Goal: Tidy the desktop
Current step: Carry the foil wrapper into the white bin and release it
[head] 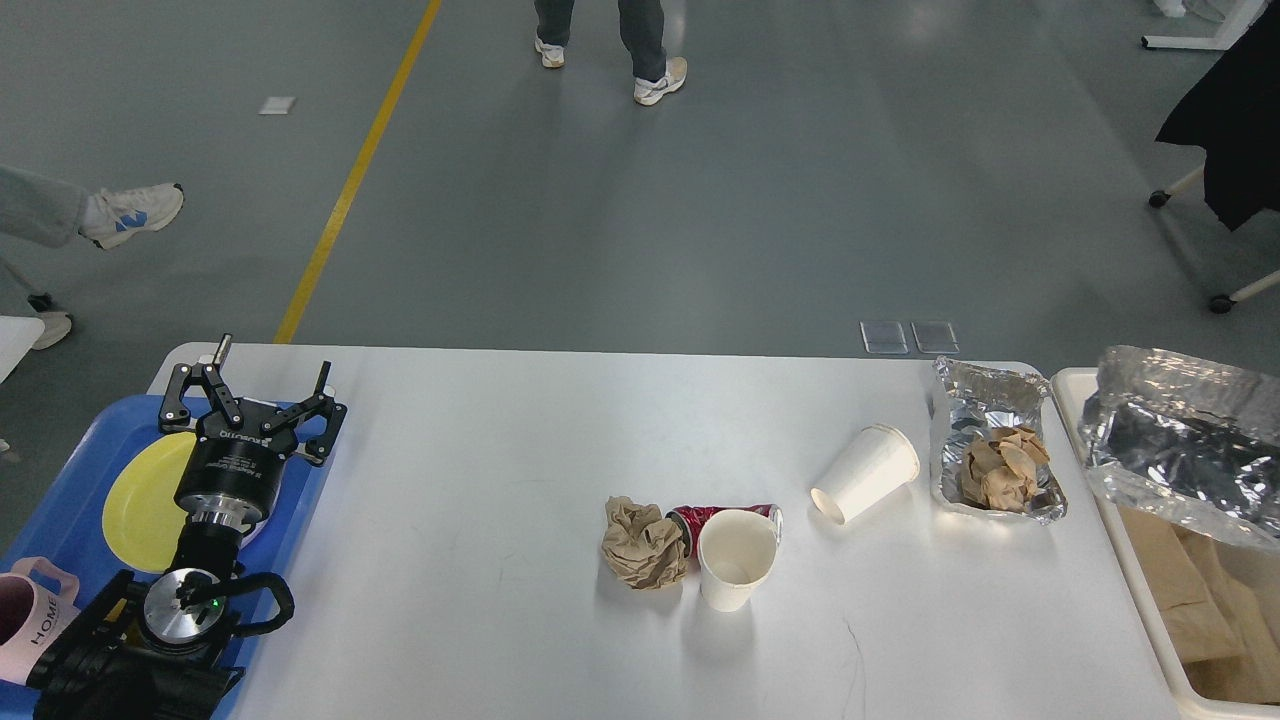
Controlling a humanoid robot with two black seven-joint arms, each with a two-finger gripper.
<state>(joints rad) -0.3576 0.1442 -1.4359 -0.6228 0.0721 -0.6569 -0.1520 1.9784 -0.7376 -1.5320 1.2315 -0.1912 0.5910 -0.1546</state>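
In the head view, the desktop (480, 480) is a large white matte board with rounded far corners and faint scuffs; it fills the lower part of the view, and its near edge is cut off by the bottom of the view.

Near the middle of the desktop stands an upright white paper cup (737, 558), smooth and round, with its mouth open to the top. A crushed red can (722, 515) lies just behind the cup and is partly hidden by it. A crumpled brown paper ball (643, 542) touches the can on the left of the cup. To the right of the cup, well apart, a second white paper cup (866, 472) lies on its side. Further right is a wrinkled foil tray (985, 405) holding crumpled brown paper (1004, 467).

Beyond the right edge of the desktop is a cream bin (1130, 560), with a big shiny crinkled foil sheet (1180, 440) over its far part and flat brown paper inside; the view's edge cuts both off.

At the left edge of the desktop is a blue tray (300, 500) with a smooth yellow plate (140, 500) and a pink mug (30, 620), partly cut off. The left gripper (262, 392) hangs above the tray with its fingers spread apart and nothing between them. The right gripper is outside the view.
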